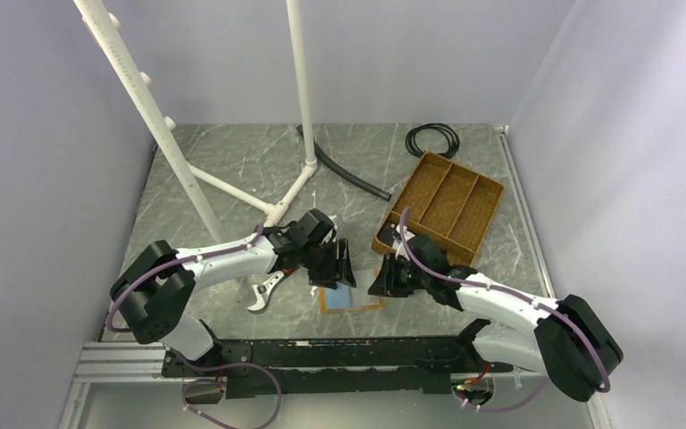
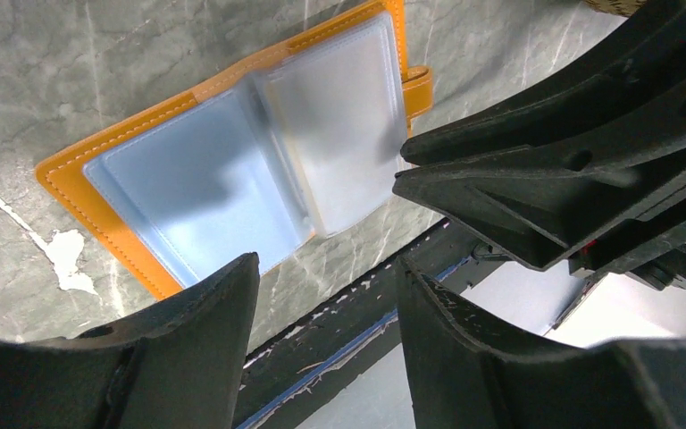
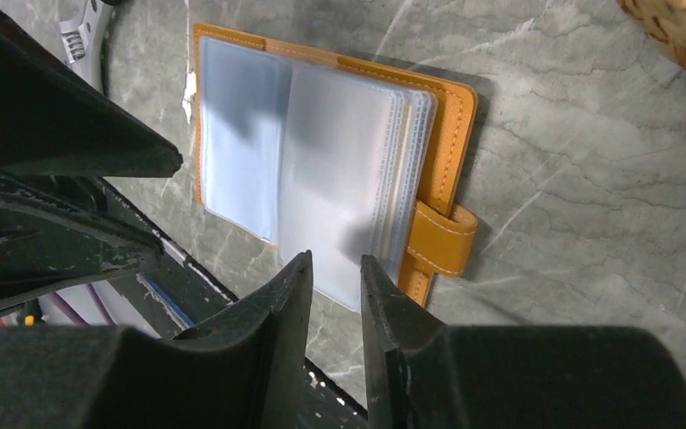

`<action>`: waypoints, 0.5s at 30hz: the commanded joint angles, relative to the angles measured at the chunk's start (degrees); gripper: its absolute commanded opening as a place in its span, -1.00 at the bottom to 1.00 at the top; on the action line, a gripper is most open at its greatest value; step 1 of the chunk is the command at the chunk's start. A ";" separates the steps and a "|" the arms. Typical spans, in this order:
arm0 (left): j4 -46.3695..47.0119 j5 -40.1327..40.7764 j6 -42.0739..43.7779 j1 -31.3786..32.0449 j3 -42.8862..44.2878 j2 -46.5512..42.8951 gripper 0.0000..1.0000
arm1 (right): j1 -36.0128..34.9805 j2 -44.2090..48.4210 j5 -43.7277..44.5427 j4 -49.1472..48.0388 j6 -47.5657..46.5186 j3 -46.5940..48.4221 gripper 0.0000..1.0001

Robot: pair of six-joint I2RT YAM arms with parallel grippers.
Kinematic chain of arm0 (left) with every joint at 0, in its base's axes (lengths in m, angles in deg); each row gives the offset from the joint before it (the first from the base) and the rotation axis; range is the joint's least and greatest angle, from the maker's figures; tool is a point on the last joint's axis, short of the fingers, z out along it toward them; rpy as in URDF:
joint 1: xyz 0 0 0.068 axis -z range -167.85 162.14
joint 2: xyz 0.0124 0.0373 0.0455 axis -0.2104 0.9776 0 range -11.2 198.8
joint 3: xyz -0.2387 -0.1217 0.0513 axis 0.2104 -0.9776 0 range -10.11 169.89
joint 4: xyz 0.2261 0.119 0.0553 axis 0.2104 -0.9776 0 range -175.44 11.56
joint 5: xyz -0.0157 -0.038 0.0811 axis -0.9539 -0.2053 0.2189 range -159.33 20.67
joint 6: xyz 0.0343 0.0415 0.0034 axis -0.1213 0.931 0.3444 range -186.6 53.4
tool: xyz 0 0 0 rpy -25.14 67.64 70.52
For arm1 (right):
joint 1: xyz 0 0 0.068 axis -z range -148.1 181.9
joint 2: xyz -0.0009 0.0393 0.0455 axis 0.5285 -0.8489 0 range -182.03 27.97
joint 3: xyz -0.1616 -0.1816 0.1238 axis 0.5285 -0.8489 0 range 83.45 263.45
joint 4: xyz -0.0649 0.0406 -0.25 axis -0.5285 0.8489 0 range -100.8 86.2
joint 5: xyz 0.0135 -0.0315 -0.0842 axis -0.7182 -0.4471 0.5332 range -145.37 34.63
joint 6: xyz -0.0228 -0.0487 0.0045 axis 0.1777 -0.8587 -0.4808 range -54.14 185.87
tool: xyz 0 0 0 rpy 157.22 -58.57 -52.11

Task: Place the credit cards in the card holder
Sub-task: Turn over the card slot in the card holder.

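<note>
Marbled table (image 1: 232, 170) bears open card holder (image 2: 188, 170); left gripper (image 2: 326, 268) released, right gripper (image 3: 336, 264) narrowed, grip unclear

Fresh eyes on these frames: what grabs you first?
The orange leather card holder lies open, clear sleeves up, on the grey marble-look table near its front edge. The black left gripper and right gripper hang close above it, one from either side. A brown divided tray sits behind on the right.

High behind the arm bases (image 1: 188, 341), looking down on the whole table (image 1: 232, 170) — wide and far. From each wrist, close, aimed downward; both share the open card holder (image 2: 188, 188).
</note>
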 commanded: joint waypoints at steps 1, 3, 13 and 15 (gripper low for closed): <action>1.04 0.72 -0.65 -0.12 -0.54 -0.34 0.25 | 0.17 -1.41 -1.21 -4.89 0.18 -0.50 -0.44; 0.92 1.07 -0.78 -0.11 -0.72 -0.51 0.26 | 0.08 -1.86 -1.53 -5.61 0.31 -0.73 -0.43; 2.96 2.92 -2.94 -0.13 -4.77 -0.14 0.26 | -1.25 -7.07 -4.25 -10.51 0.65 0.80 -0.37; 3.22 3.41 -3.27 -0.12 -5.51 -1.37 0.28 | -1.62 -8.16 -4.39 -11.43 0.86 1.33 -0.37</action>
